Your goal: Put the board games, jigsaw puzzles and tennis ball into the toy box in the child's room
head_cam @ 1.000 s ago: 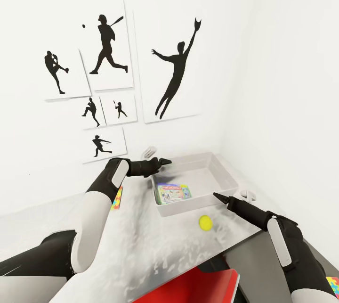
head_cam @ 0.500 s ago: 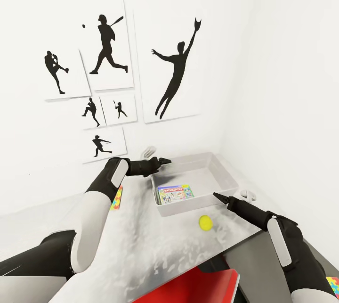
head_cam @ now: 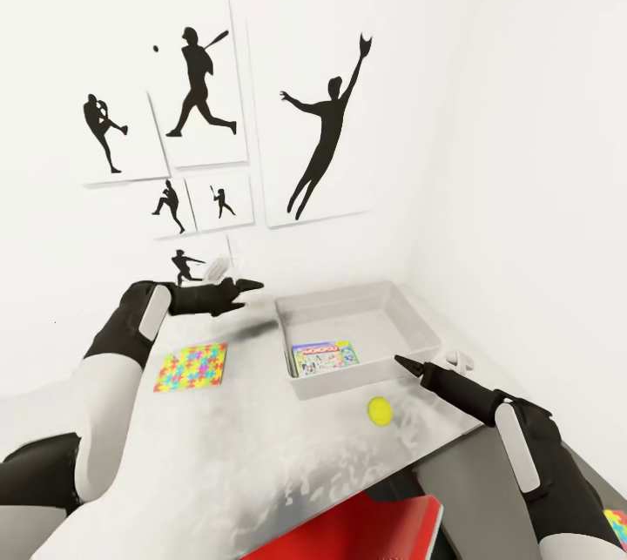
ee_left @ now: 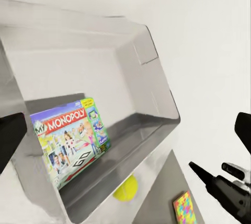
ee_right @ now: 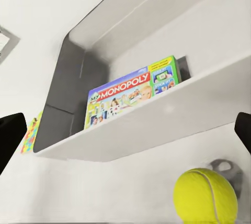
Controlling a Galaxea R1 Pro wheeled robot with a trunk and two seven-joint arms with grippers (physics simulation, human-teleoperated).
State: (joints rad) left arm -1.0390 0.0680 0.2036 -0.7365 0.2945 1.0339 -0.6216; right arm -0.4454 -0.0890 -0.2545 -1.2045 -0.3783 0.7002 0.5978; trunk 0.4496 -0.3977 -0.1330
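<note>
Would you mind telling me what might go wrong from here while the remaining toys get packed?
1. The ball lies loose on the table near its front edge; a nudge from the right hand hovering close by may roll it off.
2. The puzzle is a thin sheet lying flat, so the left hand may struggle to get under it.
3. The game already covers part of the box floor.

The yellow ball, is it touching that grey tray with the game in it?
Apart. In the head view, bare table shows between the tennis ball and the toy box.
</note>
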